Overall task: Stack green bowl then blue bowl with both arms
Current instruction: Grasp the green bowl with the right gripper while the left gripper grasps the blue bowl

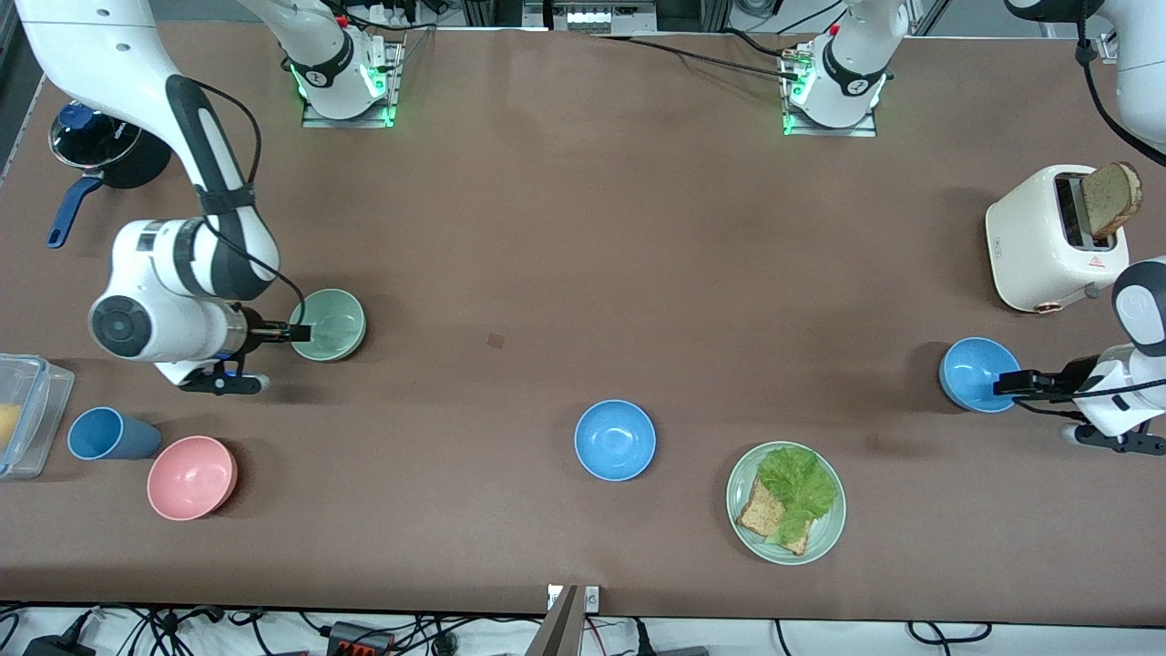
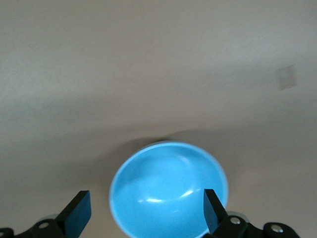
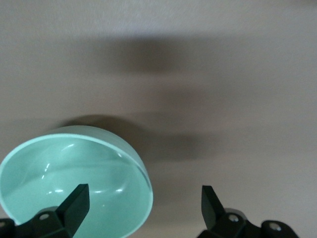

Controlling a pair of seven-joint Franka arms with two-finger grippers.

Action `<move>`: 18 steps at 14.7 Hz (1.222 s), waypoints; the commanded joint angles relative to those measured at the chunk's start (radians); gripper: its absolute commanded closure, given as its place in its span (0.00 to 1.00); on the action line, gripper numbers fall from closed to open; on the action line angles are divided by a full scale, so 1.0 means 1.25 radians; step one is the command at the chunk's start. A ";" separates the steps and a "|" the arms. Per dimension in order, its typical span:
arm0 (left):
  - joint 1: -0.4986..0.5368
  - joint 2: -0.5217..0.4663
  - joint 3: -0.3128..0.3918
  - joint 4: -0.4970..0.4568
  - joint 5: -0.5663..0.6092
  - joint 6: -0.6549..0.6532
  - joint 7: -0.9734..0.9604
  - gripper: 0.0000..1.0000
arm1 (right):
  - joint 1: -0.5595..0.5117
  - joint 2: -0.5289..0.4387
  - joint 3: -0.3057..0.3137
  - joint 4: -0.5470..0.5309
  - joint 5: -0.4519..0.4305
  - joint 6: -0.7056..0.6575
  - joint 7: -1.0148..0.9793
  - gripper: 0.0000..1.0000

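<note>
The green bowl sits upright toward the right arm's end of the table. My right gripper is open and still above its rim. In the right wrist view one finger is over the green bowl's inside and the other is outside the rim, with the right gripper empty. The blue bowl sits toward the left arm's end. My left gripper is open at its edge. In the left wrist view the blue bowl lies between the wide-open fingers of the left gripper.
A second blue bowl sits mid-table. Beside it is a pale green plate with lettuce and toast. A white toaster stands near the left arm. A pink bowl, blue cup, clear container and dark pot are near the right arm.
</note>
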 commanded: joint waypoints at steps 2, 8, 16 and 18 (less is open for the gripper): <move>0.019 0.015 -0.005 0.013 0.067 -0.003 0.058 0.01 | -0.002 0.022 0.001 -0.011 0.001 0.008 0.010 0.14; 0.069 0.007 -0.016 -0.091 0.062 0.054 0.070 0.03 | 0.007 0.030 0.002 -0.012 0.000 -0.005 -0.004 1.00; 0.062 0.007 -0.034 -0.130 0.057 0.092 0.059 0.28 | 0.089 0.010 0.029 0.085 0.047 -0.179 0.074 1.00; 0.064 0.007 -0.034 -0.129 0.057 0.092 0.063 0.48 | 0.144 0.012 0.041 0.128 0.059 -0.203 0.091 1.00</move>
